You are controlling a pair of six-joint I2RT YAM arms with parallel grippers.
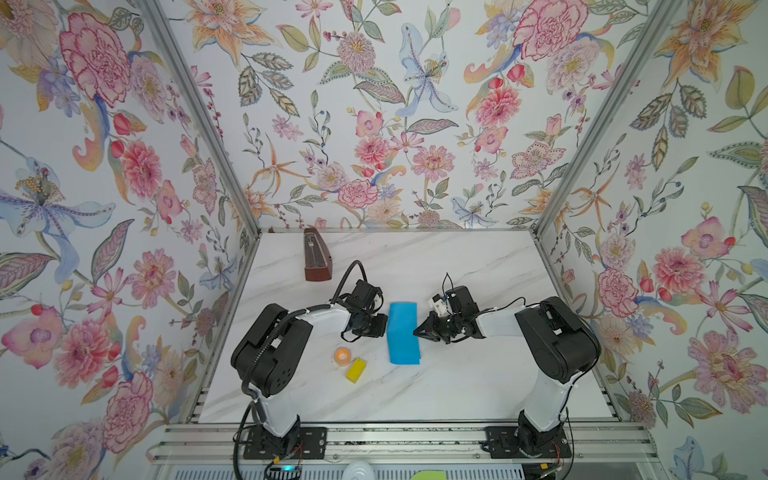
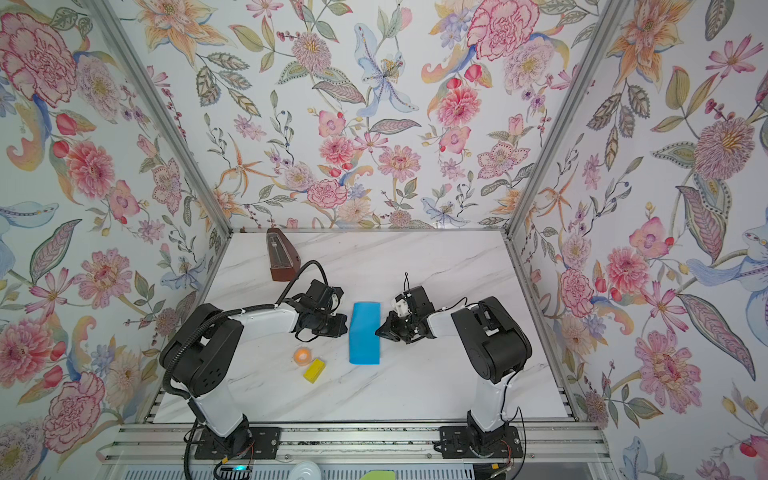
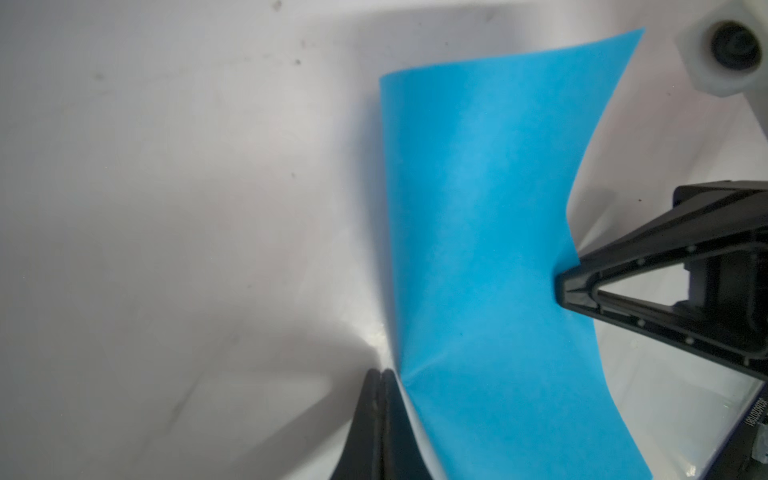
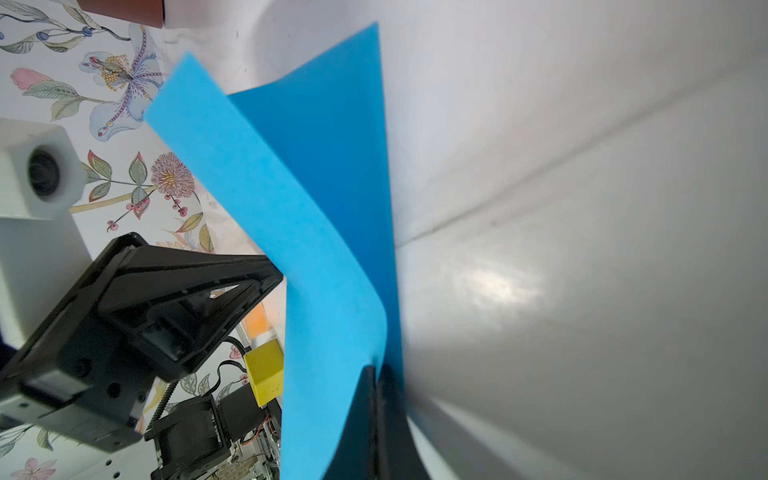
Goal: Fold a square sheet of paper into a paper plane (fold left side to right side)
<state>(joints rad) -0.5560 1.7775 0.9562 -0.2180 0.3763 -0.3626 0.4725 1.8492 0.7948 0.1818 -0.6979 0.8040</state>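
Square sheet of paper (image 1: 402,332) between left claw (image 1: 383,326) and right claw (image 1: 416,331), both pinched together: doubled over, bowed, uncreased; plane folds outstanding.

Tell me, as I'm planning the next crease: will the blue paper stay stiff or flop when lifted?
Probably floppy: the blue paper bows in a loose curve. Likely springy: its upper layer stands off the lower one, not creased flat.

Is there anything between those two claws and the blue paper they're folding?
Nothing visible. The left gripper and right gripper, both shut, meet the square sheet of paper at opposite edges. The orange ball, yellow block and metronome sit clear of it.
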